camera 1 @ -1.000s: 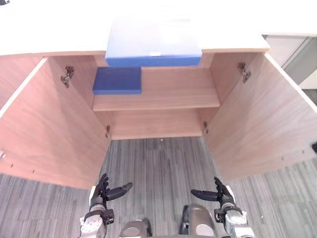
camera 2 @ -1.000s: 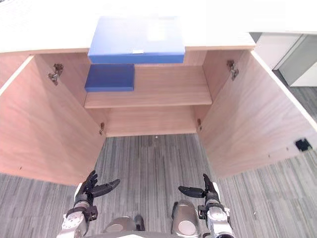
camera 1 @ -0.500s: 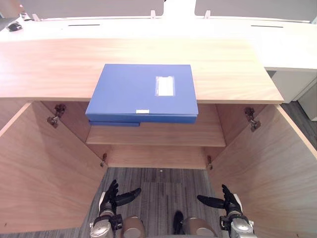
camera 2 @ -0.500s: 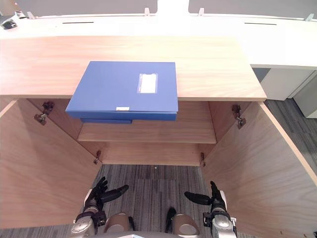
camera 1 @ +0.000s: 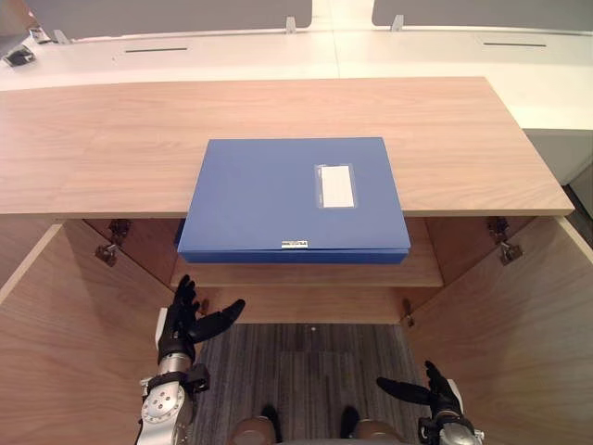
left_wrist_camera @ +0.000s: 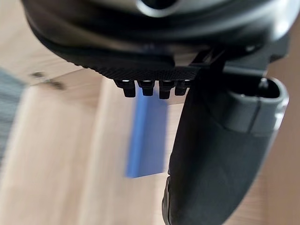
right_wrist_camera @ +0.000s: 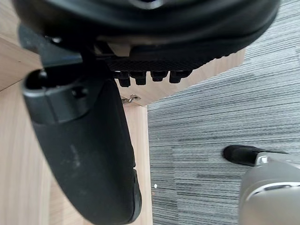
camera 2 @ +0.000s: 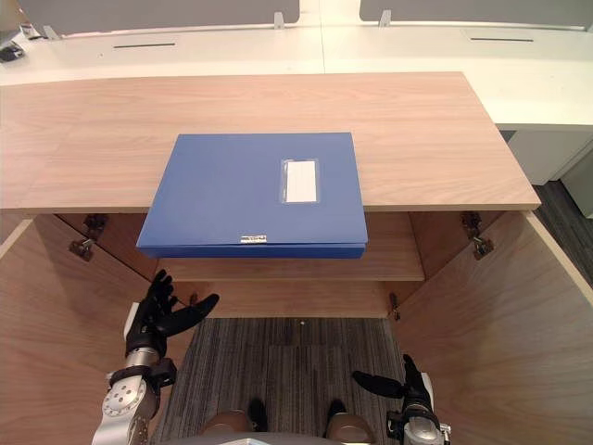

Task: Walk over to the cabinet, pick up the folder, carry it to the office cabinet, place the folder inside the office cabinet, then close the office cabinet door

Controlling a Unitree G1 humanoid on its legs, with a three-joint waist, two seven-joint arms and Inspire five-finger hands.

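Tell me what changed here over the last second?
The camera tilted up. The left hand rose toward the open cabinet; the right hand stayed low. Both stay open and empty. The blue folder still lies on the cabinet top, overhanging its front edge.

Both head views look steeply down and forward from above the cabinet [camera 1: 111, 139], with its wooden top across mid-frame, a white desk [camera 1: 232, 56] along the upper edge and grey carpet [camera 1: 306, 362] at bottom centre. They share nearly the whole scene; the folder [camera 1: 295, 197] sits centre-frame in both, slightly further left in the right eye's. The left wrist view looks from very close along the left hand [left_wrist_camera: 154, 47], dark across the frame's top, towards wood and a blue strip [left_wrist_camera: 146, 138]. The right wrist view looks past the right hand [right_wrist_camera: 150, 42] at carpet and a wooden panel [right_wrist_camera: 199, 79].
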